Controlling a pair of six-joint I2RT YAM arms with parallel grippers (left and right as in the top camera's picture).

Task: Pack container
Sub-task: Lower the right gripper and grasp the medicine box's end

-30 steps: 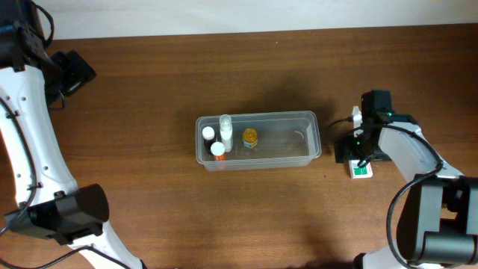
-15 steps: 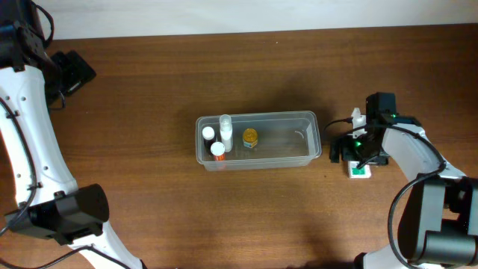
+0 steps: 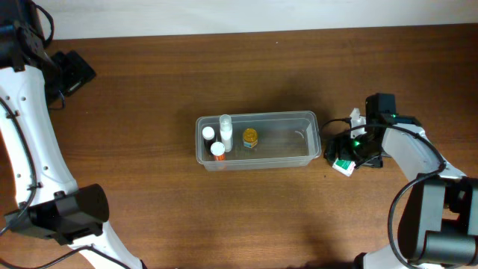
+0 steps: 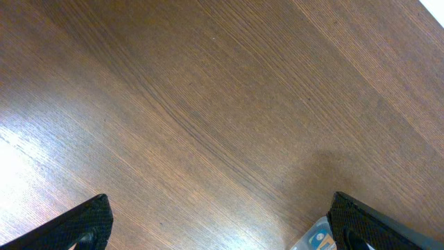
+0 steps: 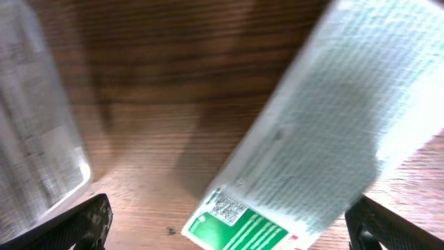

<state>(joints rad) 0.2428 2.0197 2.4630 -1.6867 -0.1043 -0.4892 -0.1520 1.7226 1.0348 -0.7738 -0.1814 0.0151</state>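
The clear plastic container (image 3: 258, 115) sits mid-table and holds a tall white bottle (image 3: 225, 128), a white-capped bottle (image 3: 208, 133), a white-capped orange bottle (image 3: 218, 149) and a small amber jar (image 3: 250, 137). My right gripper (image 3: 351, 154) is just right of it, over the white-and-green carton (image 3: 343, 165). In the right wrist view the carton (image 5: 333, 125) is tilted and blurred between wide-apart fingers of that gripper (image 5: 229, 226), with the container's end (image 5: 35, 125) at the left. My left gripper (image 3: 75, 71) is far off at the back left, open and empty (image 4: 222, 229).
The table is brown wood (image 3: 149, 209). Pale wall runs along the table's back edge (image 3: 224, 15). In the left wrist view a bit of clear plastic with a blue and orange mark (image 4: 316, 239) shows at the bottom edge beside the right finger.
The carton has slid left toward the container's right end and turned askew. My right gripper moved left with it. The left arm has not moved.
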